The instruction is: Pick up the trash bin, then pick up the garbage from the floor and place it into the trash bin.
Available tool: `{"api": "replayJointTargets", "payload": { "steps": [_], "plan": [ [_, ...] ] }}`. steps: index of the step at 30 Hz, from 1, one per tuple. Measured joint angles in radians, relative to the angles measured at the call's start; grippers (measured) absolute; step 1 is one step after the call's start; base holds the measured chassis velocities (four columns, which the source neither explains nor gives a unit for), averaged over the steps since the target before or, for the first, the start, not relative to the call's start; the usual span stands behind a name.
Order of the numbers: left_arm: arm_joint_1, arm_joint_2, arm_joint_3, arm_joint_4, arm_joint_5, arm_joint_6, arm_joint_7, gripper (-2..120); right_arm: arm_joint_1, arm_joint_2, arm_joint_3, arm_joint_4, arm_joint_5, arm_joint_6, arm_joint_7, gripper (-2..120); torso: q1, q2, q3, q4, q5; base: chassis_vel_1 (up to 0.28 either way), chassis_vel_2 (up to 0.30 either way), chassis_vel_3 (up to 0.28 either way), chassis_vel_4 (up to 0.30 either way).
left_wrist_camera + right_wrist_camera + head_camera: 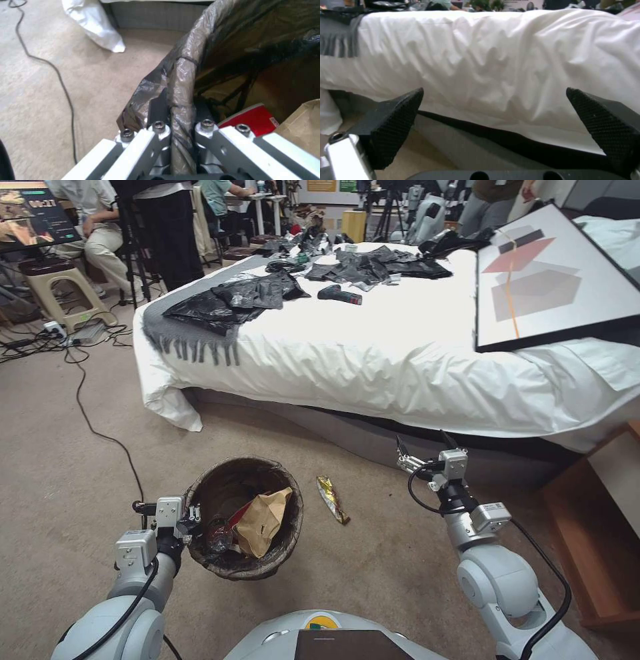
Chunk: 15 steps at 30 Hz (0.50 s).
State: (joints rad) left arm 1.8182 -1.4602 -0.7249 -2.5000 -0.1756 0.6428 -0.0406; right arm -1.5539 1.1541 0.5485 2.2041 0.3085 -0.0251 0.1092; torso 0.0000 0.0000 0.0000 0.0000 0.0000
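Note:
The trash bin (244, 573), round with a dark bag liner over its rim, hangs in front of me at the lower left. My left gripper (193, 513) is shut on its rim, and the left wrist view shows the liner-covered rim (181, 82) pinched between the fingers. Inside lie a tan paper bag (263, 520) and a red piece (255, 120) of garbage. One gold wrapper (332, 499) lies on the carpet just right of the bin. My right gripper (422, 445) is open and empty, held up near the bed's side, right of the wrapper.
A bed (373, 360) with a white sheet stands ahead, carrying black plastic bags (233, 300), a grey fringed cloth and a framed picture (553, 280). A wooden nightstand (600, 527) is at the right. A black cable (100, 433) runs across the carpet at the left.

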Motion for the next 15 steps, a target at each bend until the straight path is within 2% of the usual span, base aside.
{"api": "replayJointTargets", "payload": {
  "steps": [15],
  "plan": [
    [-0.003, 0.001, -0.001, 0.0, 0.0, -0.001, 0.0, 2, -0.005, 0.001, 0.004, -0.001, 0.0, -0.003, 0.003, 100, 0.0, 0.0, 0.0, 0.0, 0.0, 0.066, 0.067, 0.068, 0.063]
  ]
}}
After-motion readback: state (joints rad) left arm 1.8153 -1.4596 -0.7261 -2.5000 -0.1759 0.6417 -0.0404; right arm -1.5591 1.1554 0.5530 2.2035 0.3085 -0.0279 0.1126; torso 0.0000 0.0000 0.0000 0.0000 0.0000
